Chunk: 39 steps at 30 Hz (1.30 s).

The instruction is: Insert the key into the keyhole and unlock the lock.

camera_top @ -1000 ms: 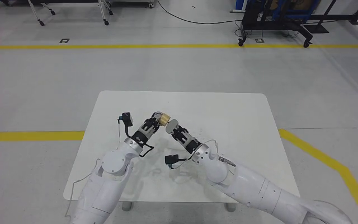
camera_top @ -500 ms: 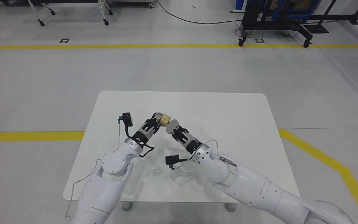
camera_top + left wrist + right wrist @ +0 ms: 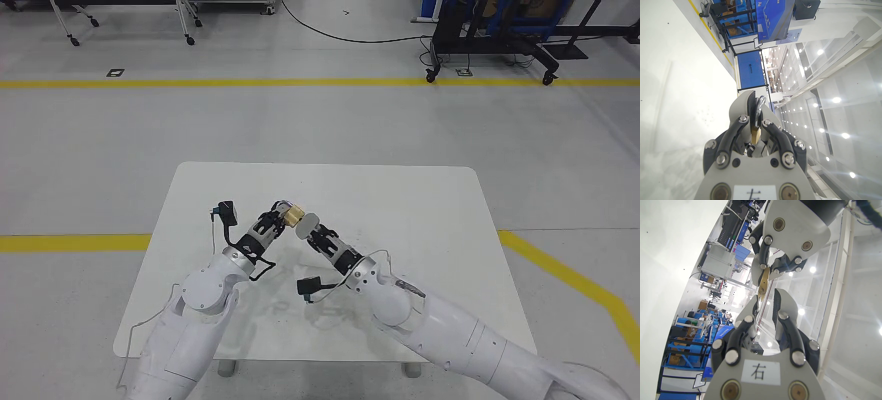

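A brass padlock (image 3: pixel 291 212) hangs above the white table (image 3: pixel 420 200), keyhole end toward the other arm. My left gripper (image 3: pixel 280 216) is shut on it; in the left wrist view the brass body (image 3: pixel 755 135) and silver shackle (image 3: pixel 760 107) sit between the pads. In the right wrist view the lock's keyhole face (image 3: pixel 762 290) is just beyond my right gripper (image 3: pixel 766 295). That gripper stands open with a clear gap between its pads. A silver key (image 3: pixel 757 305) lies against one finger, its tip at the keyhole. I cannot tell how deep it sits.
Both grippers meet above the table's middle (image 3: pixel 300 218), tip to tip. The floor around has yellow lines (image 3: pixel 300 82), and equipment racks (image 3: pixel 500 30) stand far behind the table.
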Each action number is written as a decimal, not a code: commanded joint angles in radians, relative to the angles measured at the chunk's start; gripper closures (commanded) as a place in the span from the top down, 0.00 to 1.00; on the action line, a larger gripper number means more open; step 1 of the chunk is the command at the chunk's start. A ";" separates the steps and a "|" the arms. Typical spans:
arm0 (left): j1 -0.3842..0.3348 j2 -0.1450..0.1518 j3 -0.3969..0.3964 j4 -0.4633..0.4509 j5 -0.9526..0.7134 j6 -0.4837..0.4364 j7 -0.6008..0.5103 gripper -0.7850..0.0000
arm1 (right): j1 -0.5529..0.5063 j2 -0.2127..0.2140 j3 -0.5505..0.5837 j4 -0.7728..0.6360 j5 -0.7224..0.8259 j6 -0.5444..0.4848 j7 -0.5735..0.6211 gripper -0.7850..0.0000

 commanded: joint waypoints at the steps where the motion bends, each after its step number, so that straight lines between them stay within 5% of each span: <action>1: 0.000 0.000 0.000 0.000 0.000 0.000 0.000 0.00 | -0.003 -0.001 0.005 0.001 0.000 0.004 -0.007 0.22; 11: 0.000 -0.002 -0.002 0.001 0.002 -0.002 0.001 0.00 | -0.029 -0.008 0.044 0.012 0.000 0.029 -0.042 0.26; 14: 0.000 -0.002 -0.002 0.001 0.001 -0.002 0.000 0.00 | -0.040 -0.009 0.057 0.015 0.000 0.039 -0.056 0.00; 39: 0.001 -0.006 -0.004 0.001 0.010 -0.001 -0.002 0.00 | -0.067 -0.047 0.133 0.012 0.003 0.005 -0.151 0.00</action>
